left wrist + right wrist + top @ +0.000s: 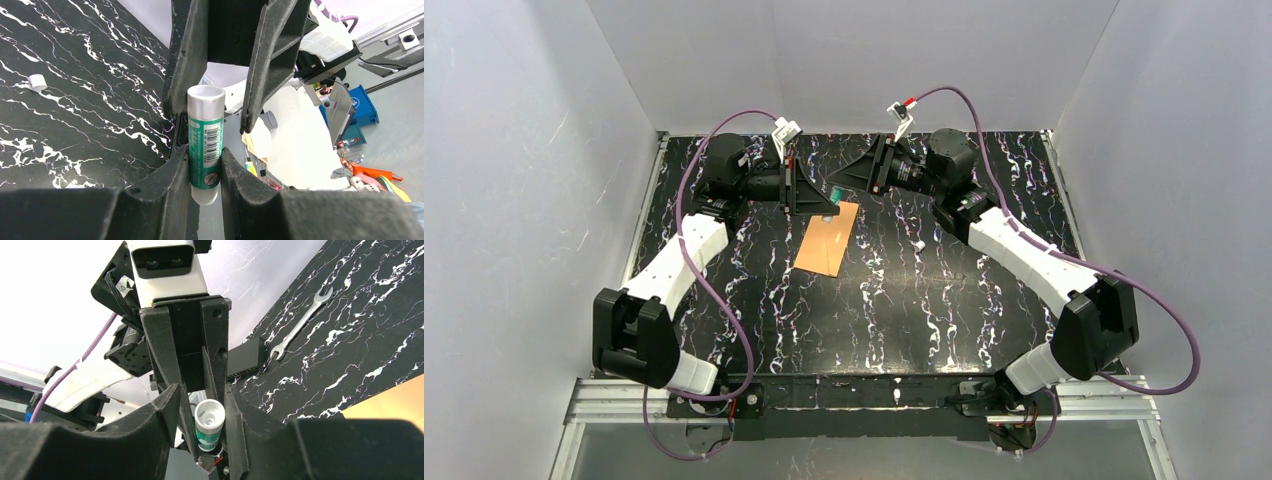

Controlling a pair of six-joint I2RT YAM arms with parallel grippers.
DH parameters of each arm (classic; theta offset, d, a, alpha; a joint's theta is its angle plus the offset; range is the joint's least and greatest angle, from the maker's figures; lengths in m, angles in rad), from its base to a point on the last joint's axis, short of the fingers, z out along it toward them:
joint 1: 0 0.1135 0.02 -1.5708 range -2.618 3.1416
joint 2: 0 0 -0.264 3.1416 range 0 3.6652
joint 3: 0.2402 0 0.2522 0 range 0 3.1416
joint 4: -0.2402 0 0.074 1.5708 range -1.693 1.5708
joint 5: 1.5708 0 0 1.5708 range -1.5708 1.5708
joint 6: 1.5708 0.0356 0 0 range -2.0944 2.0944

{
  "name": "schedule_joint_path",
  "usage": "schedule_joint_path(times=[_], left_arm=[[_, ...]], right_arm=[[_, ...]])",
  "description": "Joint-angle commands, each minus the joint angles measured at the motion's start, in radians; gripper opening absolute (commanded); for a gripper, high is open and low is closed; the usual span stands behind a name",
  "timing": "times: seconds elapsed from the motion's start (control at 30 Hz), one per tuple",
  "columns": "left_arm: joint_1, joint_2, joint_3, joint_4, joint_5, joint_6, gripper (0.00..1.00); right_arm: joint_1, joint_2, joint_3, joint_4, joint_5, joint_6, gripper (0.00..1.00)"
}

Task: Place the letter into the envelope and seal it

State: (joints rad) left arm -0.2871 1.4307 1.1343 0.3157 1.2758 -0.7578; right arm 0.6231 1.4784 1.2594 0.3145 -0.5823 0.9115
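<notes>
Carefully: note left tool (205,152) clenched on the smooth, round glue stick (205,135), right tool (201,394) parted loosely around its white base. Could slip on that slick plastic barrel and smear the glossy marbled counter (944,300). Find flat orange paper envelope (827,238) lying just beside; see no letter, perhaps already inside.

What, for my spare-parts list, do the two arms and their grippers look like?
The left arm and right arm have white link shells and black joint housings. A purple cable runs along each. The left gripper and right gripper have chunky matte-black, wedge-shaped fingers.
</notes>
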Motion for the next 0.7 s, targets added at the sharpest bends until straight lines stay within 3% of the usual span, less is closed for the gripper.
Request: schedule_joint_path(times=[0.0, 0.27, 0.37, 0.47, 0.67], left_arm=[[0.003, -0.05, 0.035, 0.022, -0.001, 0.014, 0.0], [0.004, -0.062, 0.022, 0.022, -0.06, 0.02, 0.0], [0.004, -0.079, 0.006, 0.021, -0.143, 0.057, 0.0], [0.005, -0.105, -0.002, -0.004, -0.271, 0.21, 0.0], [0.002, -0.114, -0.012, -0.172, -0.48, 0.814, 0.0]], right_arm=[[0.003, -0.048, 0.0, 0.046, -0.046, 0.006, 0.41], [0.003, -0.032, 0.017, 0.019, -0.017, 0.03, 0.02], [0.009, -0.012, 0.054, -0.098, 0.091, 0.029, 0.01], [0.032, 0.036, 0.124, -0.348, 0.299, 0.023, 0.01], [0.065, 0.216, 0.376, -0.885, 0.59, 0.121, 0.01]])
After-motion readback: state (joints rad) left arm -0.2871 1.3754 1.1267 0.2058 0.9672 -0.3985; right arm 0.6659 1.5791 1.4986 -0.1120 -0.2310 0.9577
